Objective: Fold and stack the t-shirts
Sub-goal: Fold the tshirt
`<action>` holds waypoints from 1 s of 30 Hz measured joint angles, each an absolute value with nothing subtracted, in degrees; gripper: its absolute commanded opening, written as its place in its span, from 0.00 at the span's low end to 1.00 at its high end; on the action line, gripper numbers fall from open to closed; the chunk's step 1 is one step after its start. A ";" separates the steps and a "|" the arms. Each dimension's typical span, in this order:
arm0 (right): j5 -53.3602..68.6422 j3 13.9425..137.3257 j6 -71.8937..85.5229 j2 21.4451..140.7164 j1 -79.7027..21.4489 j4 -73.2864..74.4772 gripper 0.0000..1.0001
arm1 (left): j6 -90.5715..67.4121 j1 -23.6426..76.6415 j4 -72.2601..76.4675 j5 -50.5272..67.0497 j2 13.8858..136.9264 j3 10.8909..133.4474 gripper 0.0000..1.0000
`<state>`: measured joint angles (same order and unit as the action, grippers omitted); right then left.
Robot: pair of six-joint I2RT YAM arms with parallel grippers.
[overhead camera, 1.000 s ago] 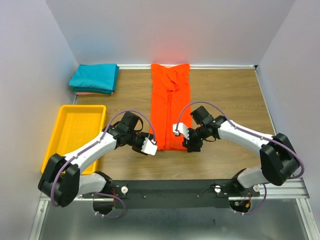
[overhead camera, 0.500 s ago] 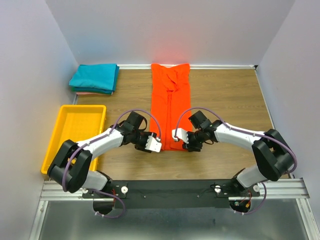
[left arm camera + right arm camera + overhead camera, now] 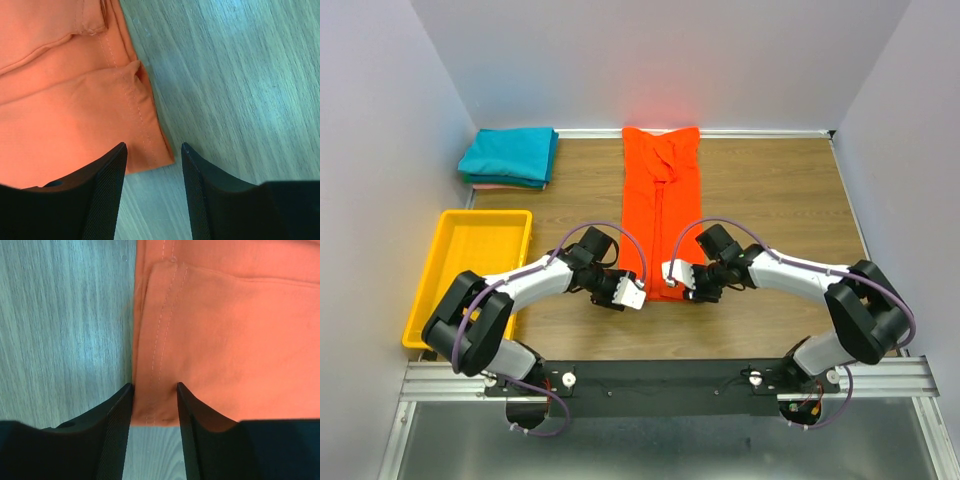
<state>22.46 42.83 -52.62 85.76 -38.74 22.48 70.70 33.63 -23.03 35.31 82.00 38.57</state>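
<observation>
Wood-grain table (image 3: 770, 200) fills the space between pale walls, and a bright orange-red shirt (image 3: 660, 190) lies on it as a long narrow strip running from the back edge toward the arms. At the back left corner a folded teal shirt (image 3: 508, 153) sits on top of a pale pink shirt (image 3: 483, 184), of which only a thin edge shows. A yellow tray (image 3: 470, 262) lies near the left edge.

Both arms reach in to the near end of the orange-red shirt. The left gripper (image 3: 632, 296) is down at that end's left corner. In its wrist view, its black fingers (image 3: 107, 185) stand apart, and the hemmed corner of the cloth (image 3: 75, 115) lies flat between them, unpinched, with bare wood to one side.

The right gripper (image 3: 682, 282) is at the other near corner. Its jaws are also parted, though by a narrower gap, and they straddle the stitched side edge of the cloth (image 3: 230, 330), which lies flat and loose between the fingers (image 3: 112, 430).
</observation>
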 measured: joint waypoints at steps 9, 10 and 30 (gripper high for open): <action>21.63 40.99 -53.21 83.68 -39.72 20.69 0.54 | 70.50 33.91 -22.76 35.31 82.85 38.79 0.40; 21.63 40.99 -53.21 83.66 -39.81 20.75 0.53 | 70.52 33.91 -22.76 35.31 83.00 38.89 0.39; 19.90 43.68 -48.38 86.35 -40.42 21.74 0.01 | 70.22 33.69 -27.24 34.87 86.70 44.38 0.00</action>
<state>19.90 43.68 -48.38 86.35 -40.42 21.74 70.22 33.69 -27.24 34.87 86.70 44.38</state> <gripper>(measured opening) 0.012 0.012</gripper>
